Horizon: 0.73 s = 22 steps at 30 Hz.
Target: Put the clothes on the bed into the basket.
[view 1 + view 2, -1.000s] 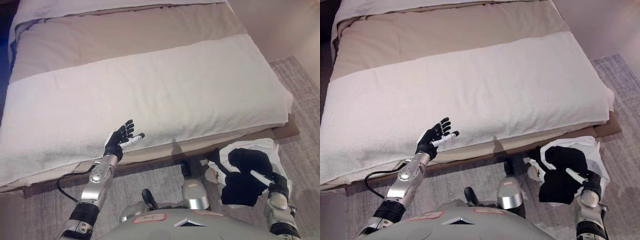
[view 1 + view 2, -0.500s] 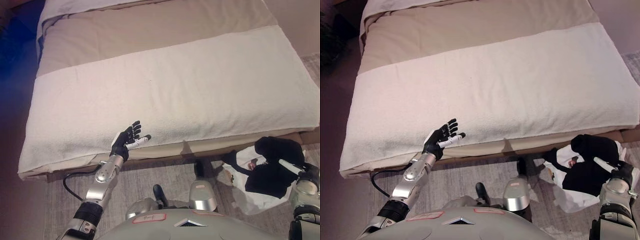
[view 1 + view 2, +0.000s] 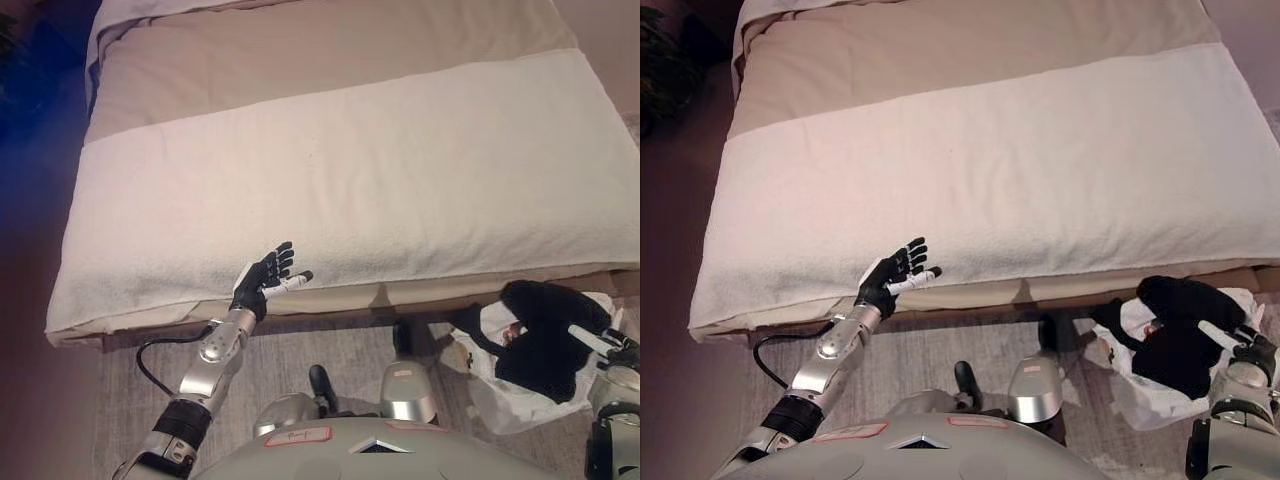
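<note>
Nearest me, at the lower right, my right hand [image 3: 1250, 352] sits against a black garment [image 3: 1180, 335] that lies on a crumpled white thing [image 3: 1140, 400] on the floor. I take that for the lined basket, but its rim is not clear. A white-tipped finger lies along the black cloth. Whether the hand grips it or has let go, I cannot tell.

On the near left, my left hand [image 3: 264, 281] hangs at the bed's near edge with fingers spread and relaxed, holding nothing.

Beyond it the bed [image 3: 330, 110] shows only a white blanket [image 3: 360, 190] across the near part and a tan cover [image 3: 300, 65] farther back. I see no clothes left on it, so I judge the task nearly done.

Grey carpet [image 3: 930, 340] lies between me and the bed, and nothing blocks either arm.
</note>
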Motion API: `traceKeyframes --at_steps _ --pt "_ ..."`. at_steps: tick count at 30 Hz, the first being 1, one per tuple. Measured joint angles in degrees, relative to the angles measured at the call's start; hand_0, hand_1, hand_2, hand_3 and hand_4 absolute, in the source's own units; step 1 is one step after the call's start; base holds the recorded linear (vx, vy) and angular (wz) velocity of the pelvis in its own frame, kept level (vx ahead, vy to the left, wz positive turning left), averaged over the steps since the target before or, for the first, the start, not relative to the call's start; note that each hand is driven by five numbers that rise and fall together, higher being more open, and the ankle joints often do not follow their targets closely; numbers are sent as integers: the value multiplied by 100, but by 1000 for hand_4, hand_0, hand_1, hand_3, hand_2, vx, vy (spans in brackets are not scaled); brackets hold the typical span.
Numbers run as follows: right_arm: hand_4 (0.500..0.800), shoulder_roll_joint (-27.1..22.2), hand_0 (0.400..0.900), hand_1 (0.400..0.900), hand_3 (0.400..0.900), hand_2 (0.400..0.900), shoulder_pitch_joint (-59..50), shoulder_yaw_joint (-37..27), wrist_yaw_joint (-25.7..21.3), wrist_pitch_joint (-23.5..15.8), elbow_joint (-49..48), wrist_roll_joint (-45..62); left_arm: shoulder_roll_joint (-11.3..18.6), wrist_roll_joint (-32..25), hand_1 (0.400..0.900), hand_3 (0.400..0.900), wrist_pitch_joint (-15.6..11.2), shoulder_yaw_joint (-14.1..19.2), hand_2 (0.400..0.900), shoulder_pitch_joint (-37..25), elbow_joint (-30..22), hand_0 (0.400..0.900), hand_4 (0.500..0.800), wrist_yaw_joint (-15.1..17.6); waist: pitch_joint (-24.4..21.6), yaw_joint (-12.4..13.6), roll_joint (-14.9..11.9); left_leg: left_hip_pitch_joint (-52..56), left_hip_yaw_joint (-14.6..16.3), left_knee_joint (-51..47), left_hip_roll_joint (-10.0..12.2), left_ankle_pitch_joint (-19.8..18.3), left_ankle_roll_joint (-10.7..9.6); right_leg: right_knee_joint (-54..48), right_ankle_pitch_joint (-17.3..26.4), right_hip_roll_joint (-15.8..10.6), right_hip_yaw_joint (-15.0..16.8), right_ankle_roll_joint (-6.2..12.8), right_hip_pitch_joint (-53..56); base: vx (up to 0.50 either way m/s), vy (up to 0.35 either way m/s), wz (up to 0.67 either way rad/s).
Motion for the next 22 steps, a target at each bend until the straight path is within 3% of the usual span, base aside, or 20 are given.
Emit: traceKeyframes --at_steps 15,22 --pt "800 -1 900 900 900 900 -63 3 -27 1 -29 88 -7 -7 900 900 0 10 900 -127 0 900 800 104 8 21 -14 48 -20 1 1 6 3 22 3 -2 -62 -1 83 0 0 0" --pt "800 39 900 900 900 900 -88 353 -220 24 -841 77 -39 -8 900 900 -3 75 900 -145 2 900 800 117 41 81 -68 84 -12 0 2 11 10 24 3 10 -45 -2 109 -2 0 0"
